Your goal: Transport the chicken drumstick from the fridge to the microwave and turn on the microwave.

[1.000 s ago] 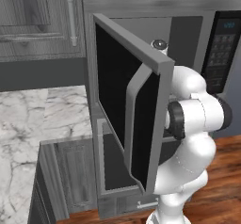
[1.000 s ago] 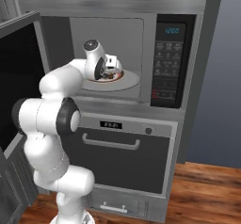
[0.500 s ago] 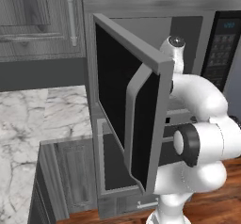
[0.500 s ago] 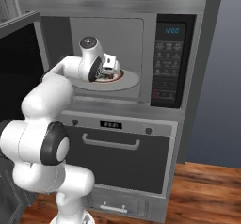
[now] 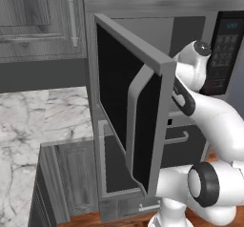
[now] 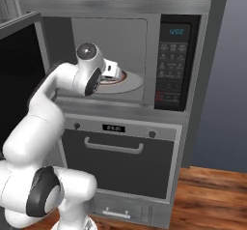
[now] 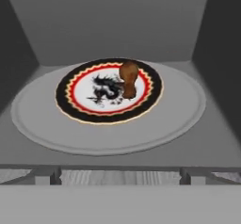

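My pincer (image 6: pixel 115 71), released and empty, has backed out of the microwave (image 6: pixel 144 40); chicken drumstick (image 7: pixel 129 77) rests on plate (image 7: pixel 84 108); door next.

Microwave (image 6: pixel 144 55) cavity stood open in front — clear room above the plate (image 7: pixel 80 106); drumstick (image 7: pixel 129 77) on plate's right; open door (image 5: pixel 136 107) blocked the left side.

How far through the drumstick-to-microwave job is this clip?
Done: the chicken drumstick lies on a patterned plate inside the microwave. In hand: nothing; the gripper is open at the cavity mouth. Left: shut the open door, then start it at the keypad.
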